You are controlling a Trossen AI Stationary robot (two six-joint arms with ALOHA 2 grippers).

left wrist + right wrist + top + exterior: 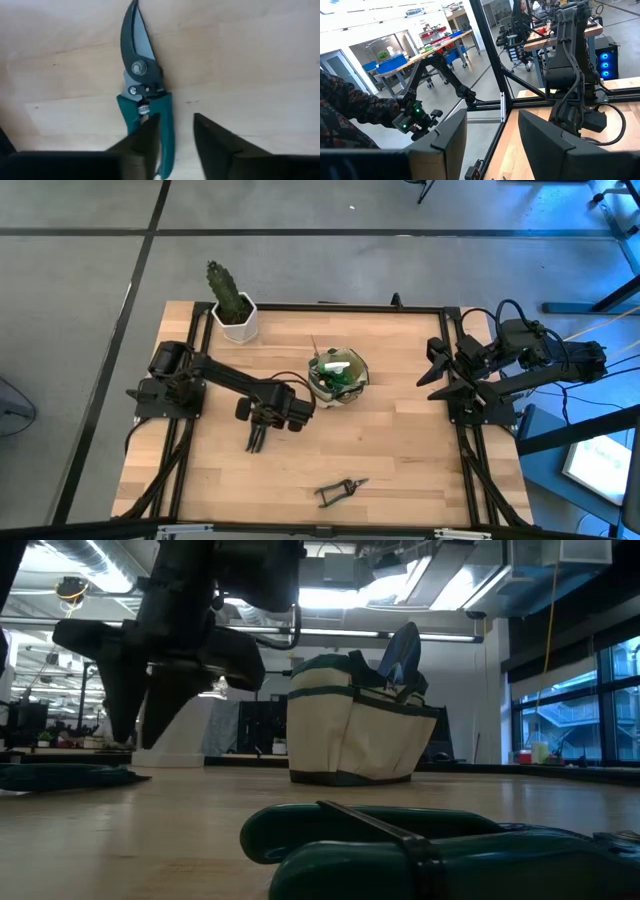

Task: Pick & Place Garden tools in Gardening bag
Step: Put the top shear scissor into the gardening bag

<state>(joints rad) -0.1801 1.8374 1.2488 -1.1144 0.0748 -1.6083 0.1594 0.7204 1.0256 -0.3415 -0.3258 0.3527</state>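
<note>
Pale wood of the table (400, 440) fills the middle of the high view. On it I count one gardening bag (338, 377), one cactus in a white pot (235, 308) and one long tool with two handles (340, 492). This tool lies well apart from the left gripper (258, 435), which hangs just beside the bag, on the side away from the right arm. The right gripper (440, 370) waits at the table's edge, far from the bag. Green and white things sit in the bag, but I cannot count them.

The low view shows what the high view hides: the left gripper (140, 725) is above the wood, not touching it. One dark blade (403, 652) stands out of the bag (350, 730). The two-handled tool (400, 850) has green handles.

The left wrist view shows one pair of pruning shears (145, 90), with teal handles, flat on the wood under the left gripper (175, 135). The jaws stand narrowly apart; one finger (145, 145) covers a handle, and nothing is gripped.

In the right wrist view the right gripper (492, 130) stands wide and empty.
</note>
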